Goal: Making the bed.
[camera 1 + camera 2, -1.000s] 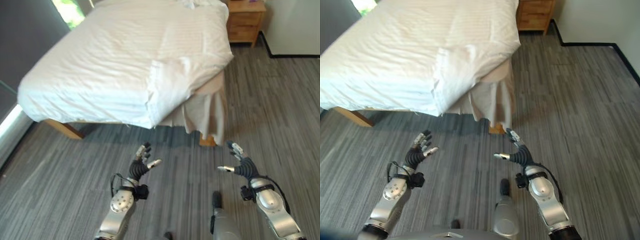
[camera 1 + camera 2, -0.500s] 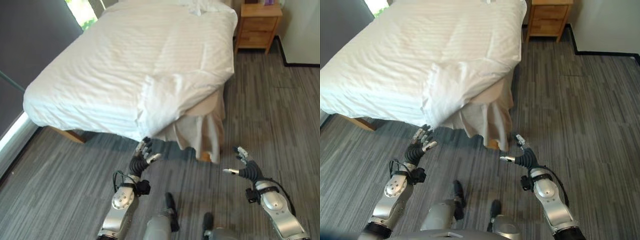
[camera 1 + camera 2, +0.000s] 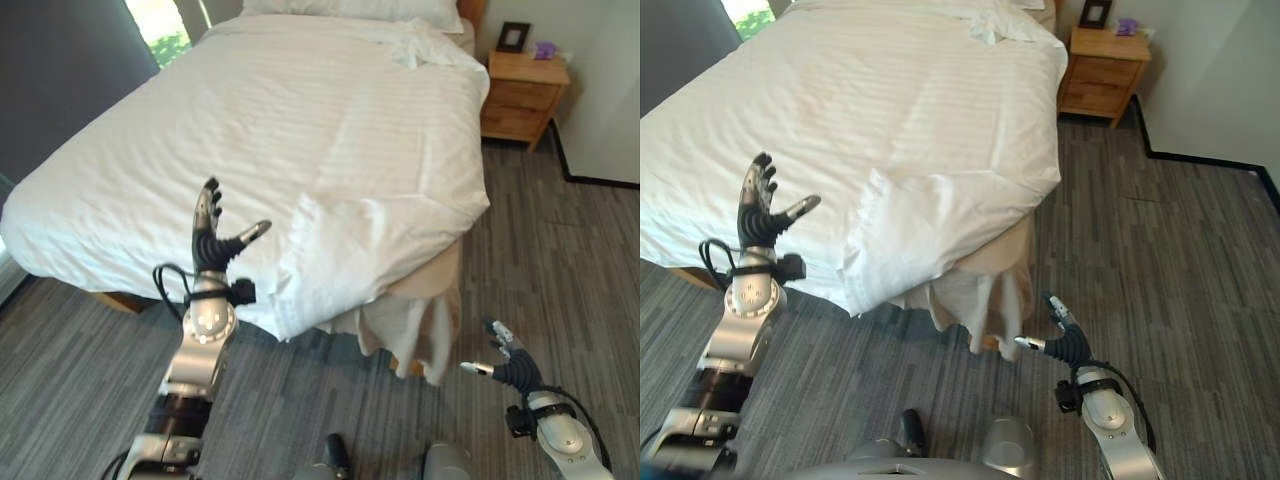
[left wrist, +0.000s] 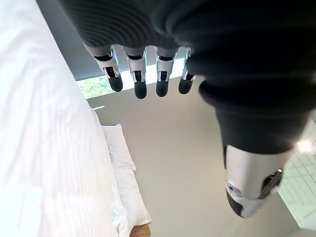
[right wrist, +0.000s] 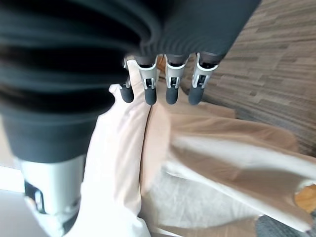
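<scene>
Nearest the camera, low over the grey striped carpet (image 3: 1200, 260), the right hand (image 3: 512, 366) hovers with its fingers spread and thumb held apart, empty and touching nothing; its wrist view looks along those straight fingers (image 5: 171, 91) toward the hanging beige bed skirt (image 5: 207, 148). Raised higher on the robot's left side, the left hand (image 3: 213, 244) points upward with fingers straight and thumb angled outward, also holding nothing; it stands in front of the foot edge of the bed (image 3: 300, 140), and whether it touches the cover cannot be told. Its own wrist view shows the straight fingers (image 4: 139, 79) against a pale wall and a window. Just beyond the hands, the near corner of the white striped duvet (image 3: 900, 120) is rumpled, with a folded flap (image 3: 320, 250) drooping over the corner, and the bed skirt (image 3: 415, 325) hangs loose below it, beside the right hand. Farther up, the duvet lies mostly smooth across the mattress. At the head end sit white pillows (image 3: 350, 8) with a crumpled bit of sheet (image 3: 420, 42) beside them. Beyond the bed, by the wall, stands a wooden nightstand (image 3: 520, 95) carrying a small dark picture frame (image 3: 514, 36).
</scene>
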Robot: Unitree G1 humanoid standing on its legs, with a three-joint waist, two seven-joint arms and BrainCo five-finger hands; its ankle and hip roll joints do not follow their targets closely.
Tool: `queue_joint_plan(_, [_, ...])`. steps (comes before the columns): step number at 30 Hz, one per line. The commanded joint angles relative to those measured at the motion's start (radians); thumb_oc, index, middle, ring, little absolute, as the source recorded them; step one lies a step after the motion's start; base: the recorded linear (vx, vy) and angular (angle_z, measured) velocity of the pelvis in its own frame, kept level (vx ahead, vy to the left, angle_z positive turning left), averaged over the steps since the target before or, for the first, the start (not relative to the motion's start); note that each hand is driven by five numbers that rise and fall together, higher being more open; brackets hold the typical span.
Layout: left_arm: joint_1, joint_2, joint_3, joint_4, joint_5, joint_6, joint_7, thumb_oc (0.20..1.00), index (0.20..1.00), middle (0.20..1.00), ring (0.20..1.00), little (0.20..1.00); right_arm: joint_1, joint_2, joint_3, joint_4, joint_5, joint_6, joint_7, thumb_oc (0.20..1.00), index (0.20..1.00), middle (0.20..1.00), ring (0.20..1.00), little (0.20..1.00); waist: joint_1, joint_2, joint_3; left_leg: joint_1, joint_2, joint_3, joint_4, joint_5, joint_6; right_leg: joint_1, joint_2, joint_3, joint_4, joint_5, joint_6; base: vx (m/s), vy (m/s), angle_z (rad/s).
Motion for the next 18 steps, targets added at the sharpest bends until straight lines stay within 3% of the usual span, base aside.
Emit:
queue_joint_plan(1, [-0.094,0.058,-0.002,-0.004,0.088,-0.021,0.034,1.0,1.0,1.0,1.0,1.0,0.003,-0.001,-0.046,-0.022,-0.03,-0.028,-0.004,1.0,1.0,1.0,1.0,1.0,-0.031,-0.032,0.017,0.046,0.043,0.023,0.008,-0.073,-0.114,0.114,0.024,0.022,-0.124,0.079,-0.001,0.06,-0.066,0.66])
queue_joint_plan(2, [-0.118,0.065,0.013,0.02,0.123,-0.002,0.027,1.0,1.0,1.0,1.0,1.0,0.011,-0.002,-0.046,-0.026,-0.033,-0.036,-0.006,1.0,1.0,1.0,1.0,1.0,-0.027,-0.039,0.008,0.052,0.045,0.021,0.008,-0.07,-0.121,0.127,-0.002,0.023,-0.144,0.121,0.027,0.18,-0.088,0.52])
queue_joint_plan(3, [-0.204,0.085,-0.036,0.126,0.163,0.023,0.036,1.0,1.0,1.0,1.0,1.0,0.032,-0.01,-0.028,-0.034,-0.041,-0.034,0.009,1.0,1.0,1.0,1.0,1.0,-0.031,-0.046,-0.007,0.066,0.04,0.027,0.008,-0.074,-0.127,0.15,-0.009,0.014,-0.181,0.151,0.027,0.24,-0.094,0.29])
queue_joint_plan(6, [-0.323,0.139,-0.09,0.298,0.227,0.058,0.034,1.0,1.0,1.0,1.0,1.0,0.058,-0.022,-0.032,-0.051,-0.025,-0.047,0.028,1.0,1.0,1.0,1.0,1.0,-0.049,-0.035,-0.029,0.077,0.05,0.042,0.008,-0.078,-0.136,0.173,-0.006,-0.015,-0.214,0.158,0.029,0.17,-0.032,0.0])
queue_joint_plan(11, [-0.446,0.171,-0.167,0.568,0.328,0.104,0.056,1.0,1.0,1.0,1.0,1.0,0.099,-0.058,-0.018,-0.075,-0.017,-0.075,0.047,1.0,1.0,1.0,1.0,1.0,-0.09,-0.029,-0.026,0.067,0.068,0.076,0.008,-0.073,-0.154,0.145,-0.004,-0.011,-0.214,0.158,0.041,0.1,-0.001,-0.26])
queue_joint_plan(18, [-0.603,0.188,-0.229,0.84,0.263,0.097,0.023,1.0,1.0,1.0,1.0,1.0,0.1,-0.086,-0.013,-0.074,0.001,-0.095,0.048,1.0,1.0,1.0,1.0,1.0,-0.127,-0.033,0.001,-0.028,0.089,0.103,0.008,-0.05,-0.166,0.031,0.01,0.012,-0.214,0.182,0.046,-0.04,0.015,-0.25])
